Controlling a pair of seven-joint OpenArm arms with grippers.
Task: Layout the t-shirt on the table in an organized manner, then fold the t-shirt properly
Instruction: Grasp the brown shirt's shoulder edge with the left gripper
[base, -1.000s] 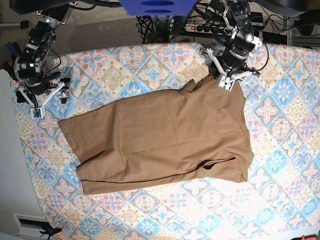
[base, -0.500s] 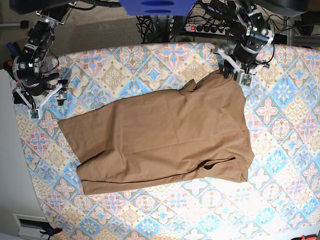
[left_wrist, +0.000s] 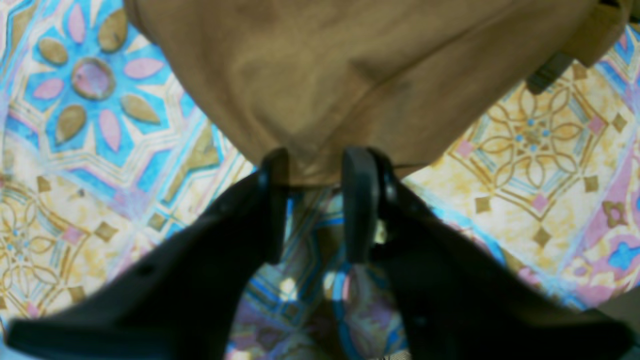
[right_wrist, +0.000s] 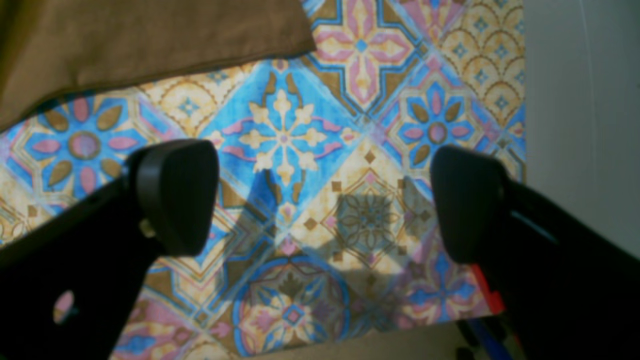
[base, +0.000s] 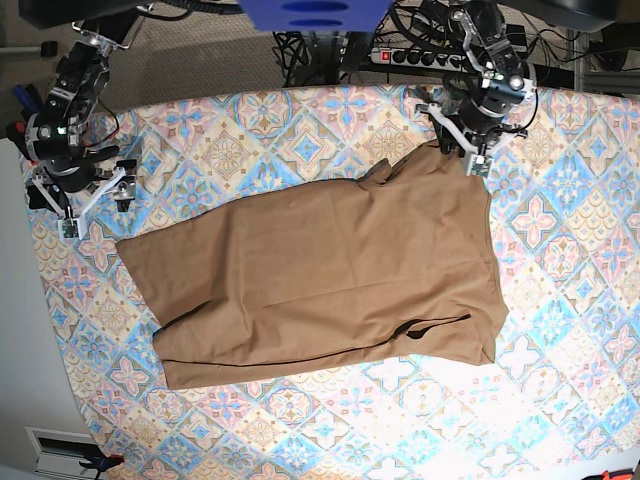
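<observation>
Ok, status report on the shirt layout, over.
Left gripper jaws nearly shut, above a t-shirt corner. Right gripper open over bare table. Nothing in the way.

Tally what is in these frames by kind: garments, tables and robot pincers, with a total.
Garments: 1, the t-shirt
Tables: 1, the table with the tile-pattern cloth
Pincers: 2, the left pincer at the shirt's corner and the right pincer over bare cloth
Total: 4
</observation>
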